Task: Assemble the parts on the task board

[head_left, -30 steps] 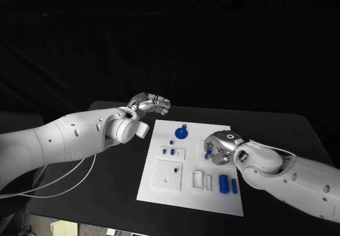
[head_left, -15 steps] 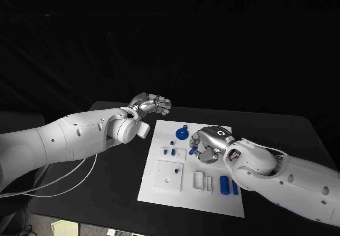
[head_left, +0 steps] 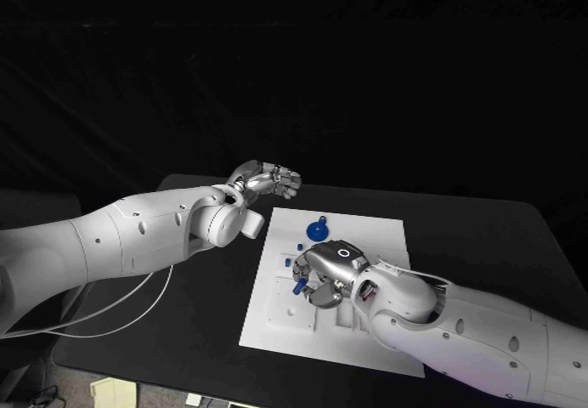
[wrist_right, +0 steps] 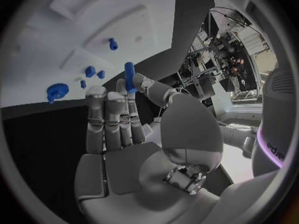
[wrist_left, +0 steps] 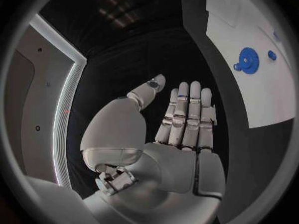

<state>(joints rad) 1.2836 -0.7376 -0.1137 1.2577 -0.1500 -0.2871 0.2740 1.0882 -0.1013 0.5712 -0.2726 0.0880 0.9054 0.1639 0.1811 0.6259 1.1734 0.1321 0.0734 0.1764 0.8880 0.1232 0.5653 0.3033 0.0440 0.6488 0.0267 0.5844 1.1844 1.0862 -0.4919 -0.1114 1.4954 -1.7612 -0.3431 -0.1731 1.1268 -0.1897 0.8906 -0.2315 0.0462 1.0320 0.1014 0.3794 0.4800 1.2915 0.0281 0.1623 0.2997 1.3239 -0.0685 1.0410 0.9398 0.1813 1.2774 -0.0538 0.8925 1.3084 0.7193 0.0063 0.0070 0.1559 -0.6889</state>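
task board (head_left: 276, 327): middle hidden under right hand (head_left: 321, 274) | recesses there: unreadable

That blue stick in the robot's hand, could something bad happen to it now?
Maybe. The right hand pinches the blue peg only near its upper end, so it might slip and drop. The hand also hangs just above small blue parts standing in the task board, so a clumsy move could bump them. From above, the hand hides the spot below, which may make aiming harder.

Probably lab — black table (head_left: 490, 229), dark backdrop, equipment racks (wrist_right: 215, 50) behind — robot test rig.
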